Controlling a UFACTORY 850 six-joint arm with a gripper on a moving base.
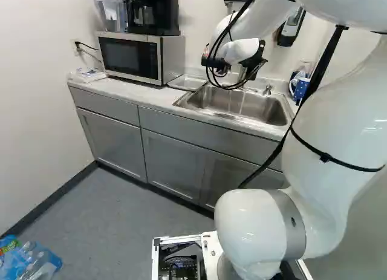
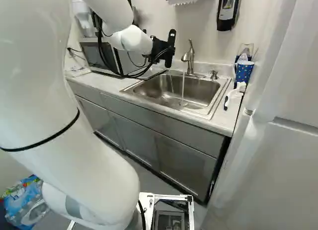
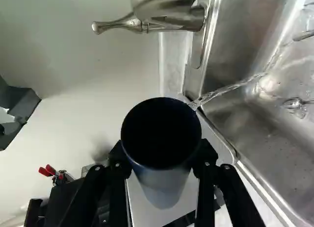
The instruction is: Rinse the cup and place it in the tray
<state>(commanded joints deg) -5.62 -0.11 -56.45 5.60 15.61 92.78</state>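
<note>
Honestly, with the fingers [image 3: 116, 163] clamped on the cup [image 3: 164, 175], I'd slowly work its mouth under the water [image 3: 228, 91], clear of the sink's back edge [image 2: 203, 77].

Tray [image 1: 188, 82] between microwave [image 1: 128, 55] and sink [image 1: 260, 106] (faucet [image 2: 191, 56] behind)

Bright, soft light fills the room; glare glints off the sink [image 3: 274, 158], a faint shadow marks the wall [image 3: 83, 114], and the cup [image 3: 162, 148] looks nearly black inside.
</note>
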